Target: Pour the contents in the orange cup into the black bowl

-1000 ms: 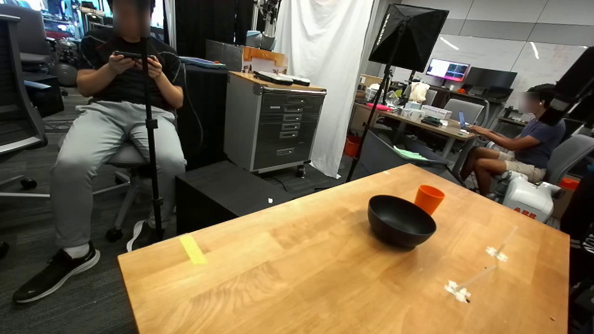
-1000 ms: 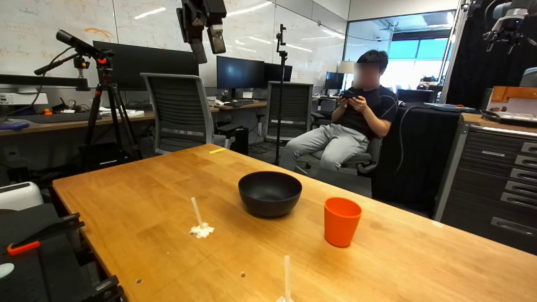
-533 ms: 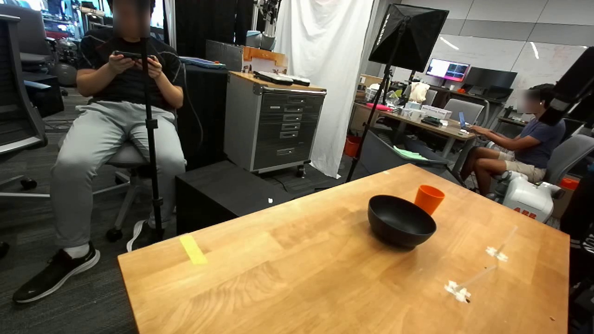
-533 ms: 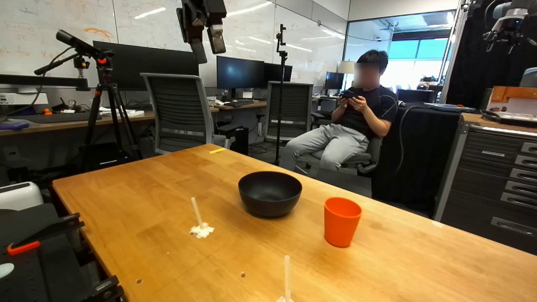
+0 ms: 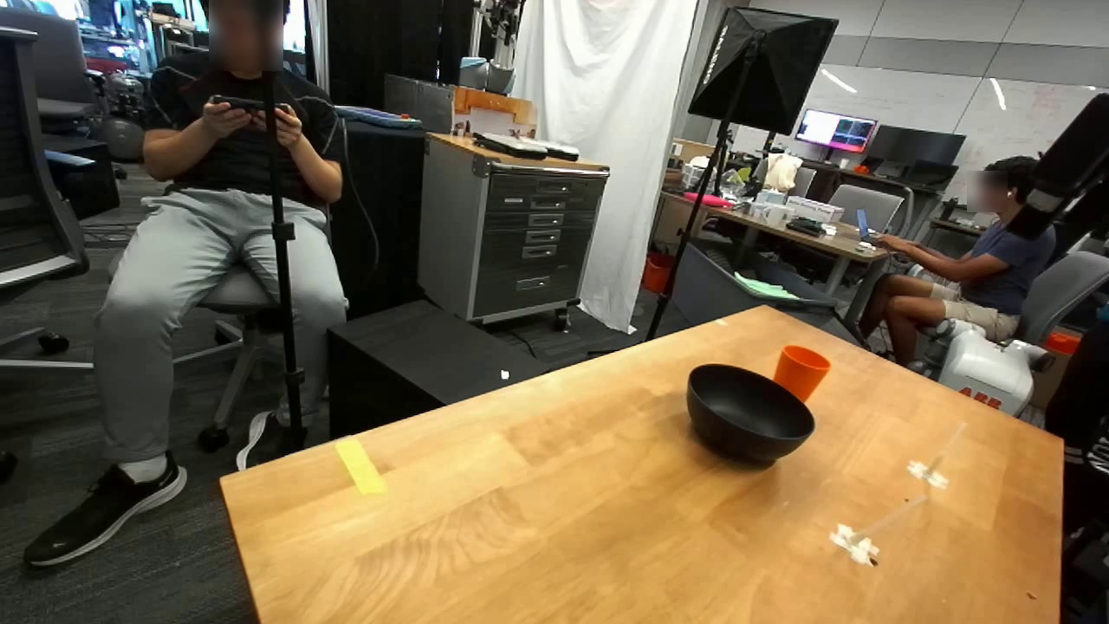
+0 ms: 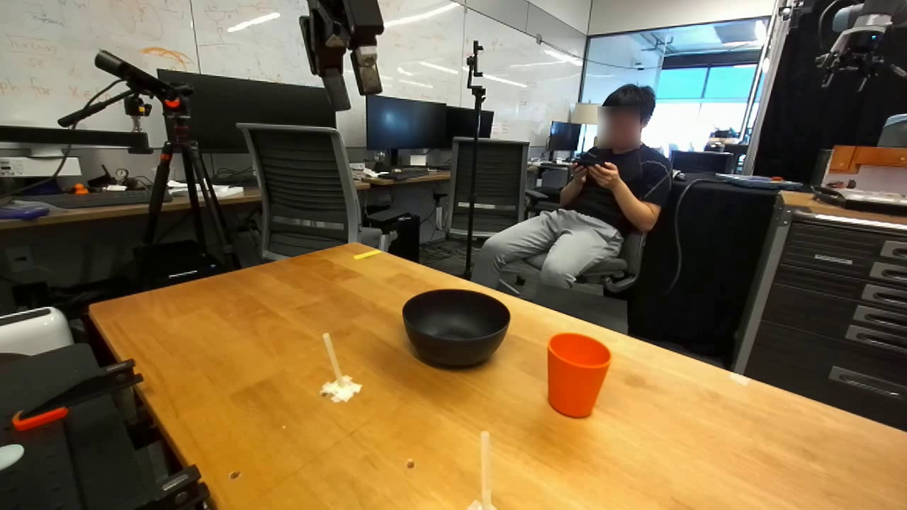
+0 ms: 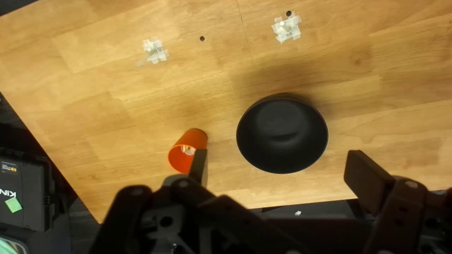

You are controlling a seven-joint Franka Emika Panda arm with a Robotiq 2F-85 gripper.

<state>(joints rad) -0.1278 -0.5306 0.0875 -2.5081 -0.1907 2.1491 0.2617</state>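
The orange cup (image 6: 577,375) stands upright on the wooden table, beside the black bowl (image 6: 457,333). In the other exterior angle the cup (image 5: 801,373) is partly behind the bowl (image 5: 749,416). In the wrist view the cup (image 7: 192,139) is left of the bowl (image 7: 282,137), partly covered by a finger. Pale contents (image 7: 188,150) show at the cup's bottom. The bowl holds nothing visible. My gripper (image 6: 352,88) is open and empty, high above the table. Its spread fingers (image 7: 278,155) frame the bowl in the wrist view. Part of it shows at an exterior view's right edge (image 5: 1061,165).
Two thin pale sticks stand taped to the wooden table (image 6: 283,312); their tape patches (image 7: 155,50) (image 7: 286,29) show in the wrist view. Yellow tape (image 5: 360,466) marks one table edge. A seated person (image 5: 234,173) is beyond the table. A black box (image 5: 433,351) stands beside it.
My gripper has dipped very slightly in both exterior views. The cup and the bowl have not moved.
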